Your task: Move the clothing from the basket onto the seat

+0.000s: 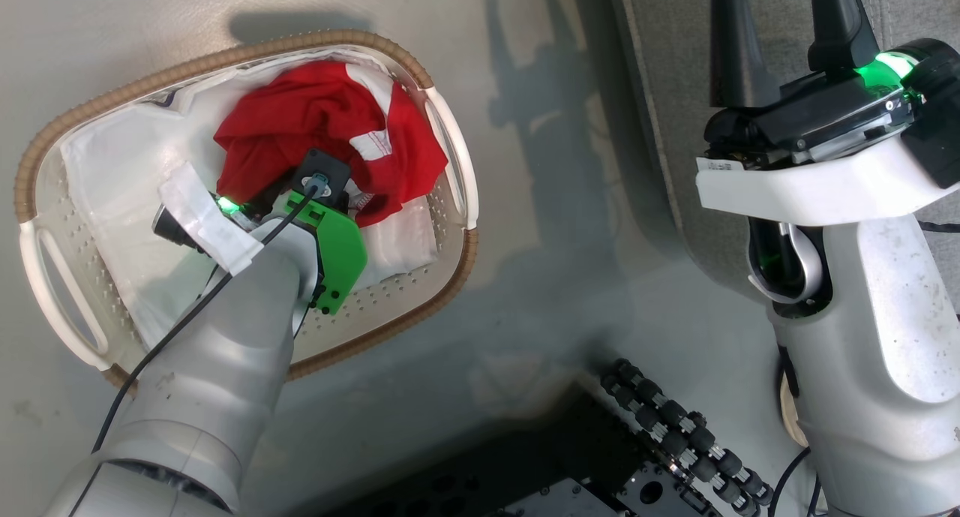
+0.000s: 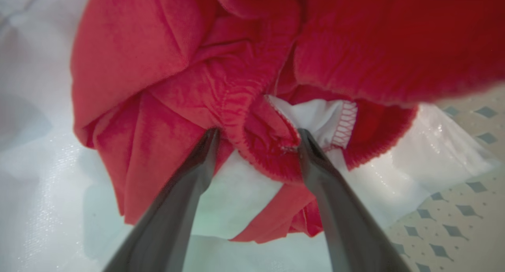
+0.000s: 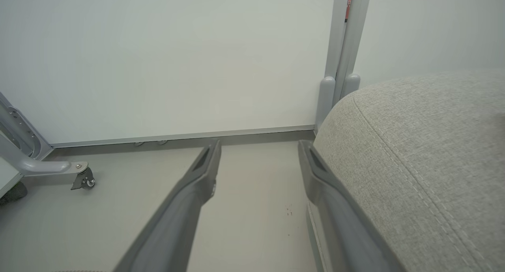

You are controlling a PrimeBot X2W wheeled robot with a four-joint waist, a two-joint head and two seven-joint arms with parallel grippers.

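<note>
The red clothing (image 1: 315, 119) lies bunched in the far half of the white basket (image 1: 247, 52) with the brown woven rim, at the left on the floor. My left arm reaches down into the basket, and its wrist hides the fingers in the head view. In the left wrist view my left gripper (image 2: 258, 136) is open, with a hemmed fold of the red clothing (image 2: 189, 66) lying between its fingertips. My right gripper (image 1: 787, 7) stands open at the upper right, at the edge of the grey seat (image 1: 667, 67). Between the fingers of my right gripper (image 3: 260, 147) lies bare floor, with the seat (image 3: 426, 153) just to the right.
A plain white sheet (image 1: 112, 172) lines the basket under the red cloth. Grey floor separates basket and seat. My base with black rollers (image 1: 675, 427) is at the bottom. A white wall, a grey post (image 3: 343, 47) and a caster leg (image 3: 83, 179) stand beyond.
</note>
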